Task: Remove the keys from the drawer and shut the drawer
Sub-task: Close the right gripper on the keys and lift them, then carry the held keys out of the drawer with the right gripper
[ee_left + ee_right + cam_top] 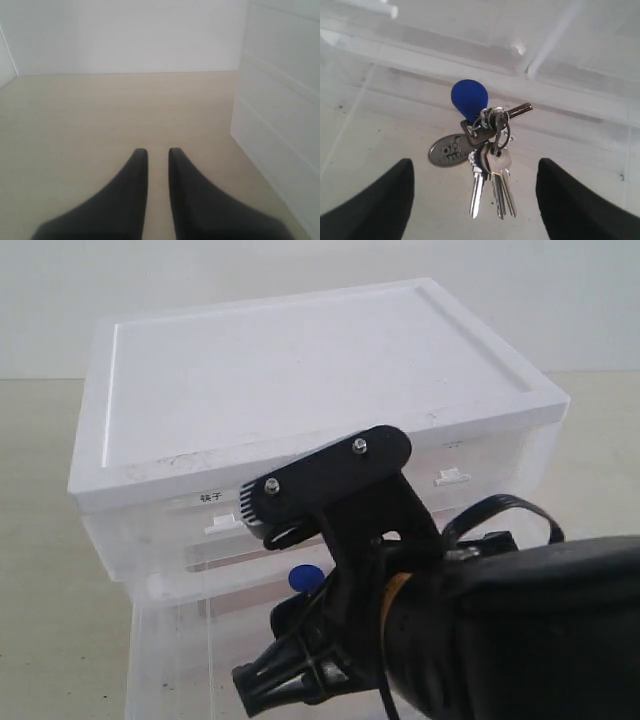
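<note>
The keys (492,165) lie flat on the floor of the pulled-out translucent drawer (385,135), with a round blue tag (469,97) and an oval metal fob (447,150) on the ring. My right gripper (476,162) hangs open just above them, one finger on each side, touching nothing. In the exterior view the right arm (500,630) reaches into the open drawer (140,650) and only the blue tag (303,577) shows. My left gripper (158,152) hovers over the bare tabletop, narrowly open and empty.
The white cabinet (300,370) stands behind the drawer, with two small labelled drawers (225,525) under its top. In the left wrist view its side wall (280,125) rises close beside the left gripper. The beige tabletop (100,110) stretches to a white back wall.
</note>
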